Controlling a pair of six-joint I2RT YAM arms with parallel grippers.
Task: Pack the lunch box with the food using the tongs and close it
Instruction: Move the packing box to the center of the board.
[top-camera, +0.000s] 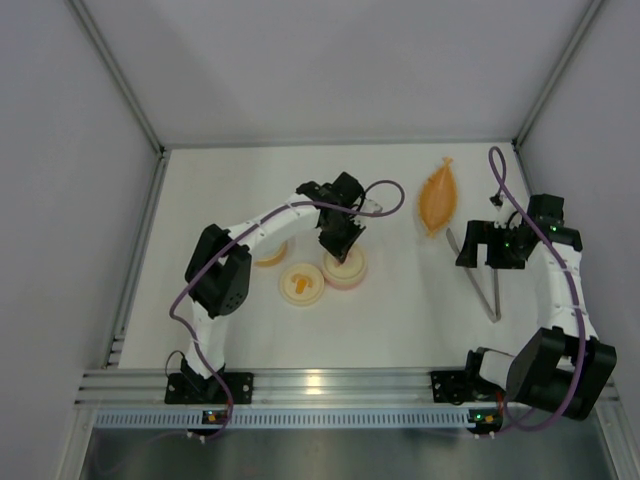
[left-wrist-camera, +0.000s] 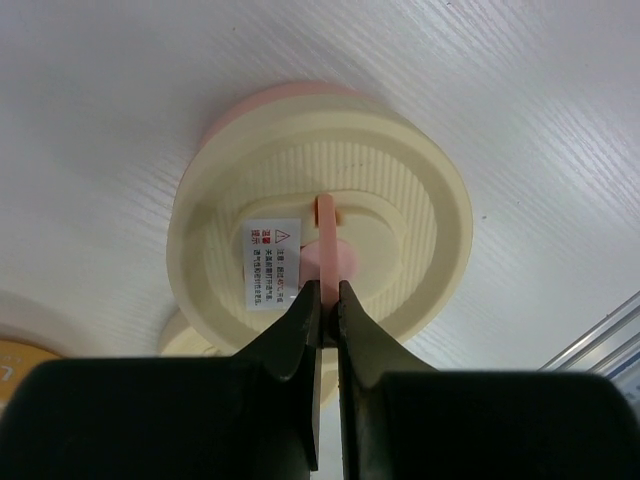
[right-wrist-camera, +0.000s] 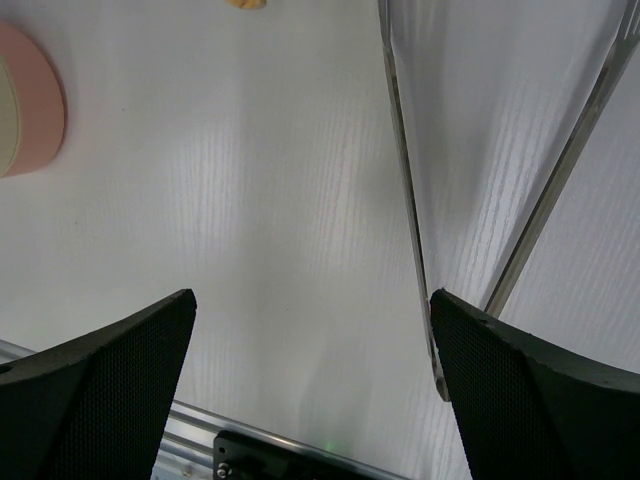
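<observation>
The lunch box (top-camera: 352, 274) is a round pink base (left-wrist-camera: 290, 92) under a cream lid (left-wrist-camera: 400, 190). My left gripper (left-wrist-camera: 328, 292) is shut on the lid's pink handle strip (left-wrist-camera: 325, 235), directly above the box (top-camera: 338, 248). The silver tongs (top-camera: 484, 290) lie flat on the table in a narrow V at the right. My right gripper (top-camera: 490, 250) hovers over them, open and holding nothing (right-wrist-camera: 312, 300); one tong arm (right-wrist-camera: 405, 180) runs just inside its right finger. I cannot make out the food.
A round cream dish (top-camera: 302, 283) with an orange piece in it sits left of the box, and a yellowish piece (top-camera: 270, 260) lies partly under my left arm. The orange leaf-shaped dish (top-camera: 438, 198) lies at the back right. A metal rail (top-camera: 320, 385) borders the near edge.
</observation>
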